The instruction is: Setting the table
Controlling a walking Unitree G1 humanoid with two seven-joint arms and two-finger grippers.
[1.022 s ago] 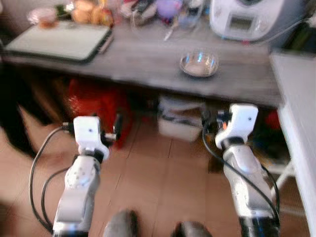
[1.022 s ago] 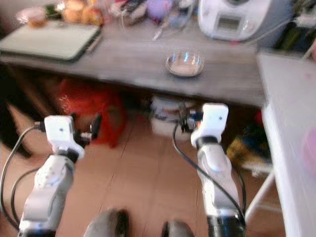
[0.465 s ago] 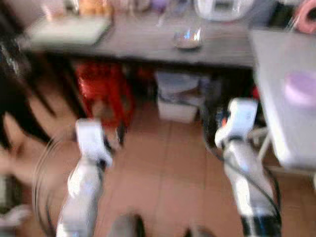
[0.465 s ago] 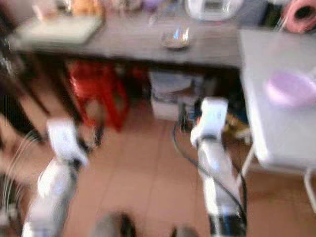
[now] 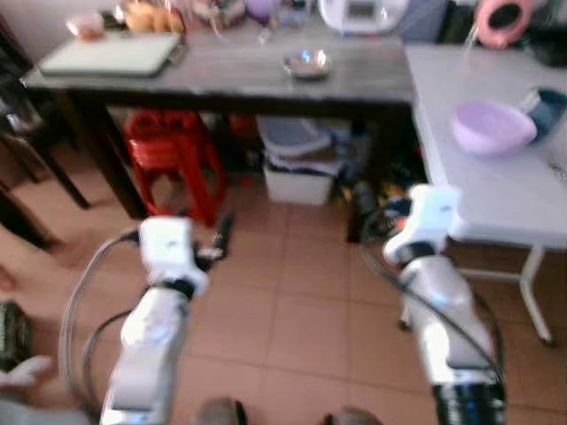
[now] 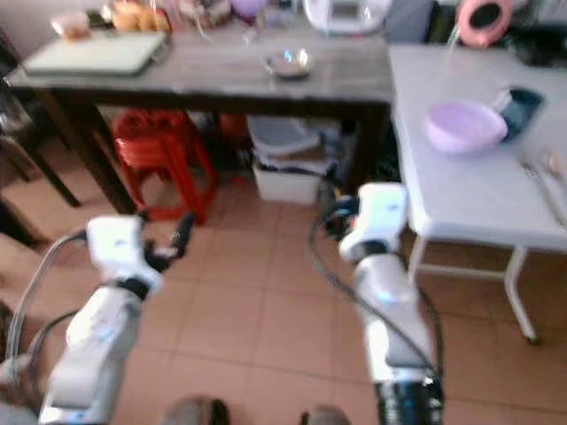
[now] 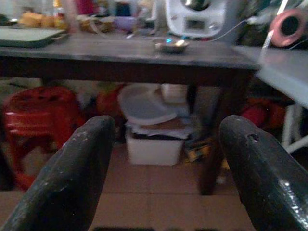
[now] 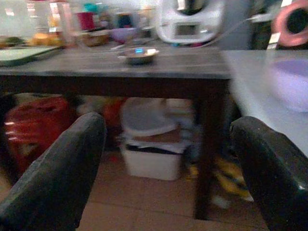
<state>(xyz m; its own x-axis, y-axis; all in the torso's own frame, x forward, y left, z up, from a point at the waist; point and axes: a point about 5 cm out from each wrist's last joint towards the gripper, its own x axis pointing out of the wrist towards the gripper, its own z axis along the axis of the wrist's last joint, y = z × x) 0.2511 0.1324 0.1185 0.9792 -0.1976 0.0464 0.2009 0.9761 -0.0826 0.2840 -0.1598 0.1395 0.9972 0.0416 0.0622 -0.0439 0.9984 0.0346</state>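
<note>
A small metal bowl (image 5: pixel 306 64) sits on the dark wooden table (image 5: pixel 239 81), near a white appliance (image 5: pixel 361 12). To the right stands a white table (image 5: pixel 496 190) carrying a purple bowl (image 5: pixel 490 127), a dark blue dish (image 6: pixel 518 102) and some cutlery (image 6: pixel 542 181). My left gripper (image 7: pixel 166 178) is held just above table height over the tiled floor, open and empty, pointing toward the dark table. My right gripper (image 8: pixel 163 178) is also open and empty, a little above the height of the dark table's top.
Under the dark table stand a red plastic stool (image 5: pixel 173 159) and a white storage box (image 5: pixel 301 173) with a lid. A light tray (image 5: pixel 108 55) and food lie at the table's far left. Dark chair legs (image 5: pixel 31 168) are on my left. A pink roll (image 5: pixel 500 19) hangs behind.
The whole view has pulled back and swung right, so the camera has moved; the white table with the purple bowl has come into view. Both arms hold the same pose.
</note>
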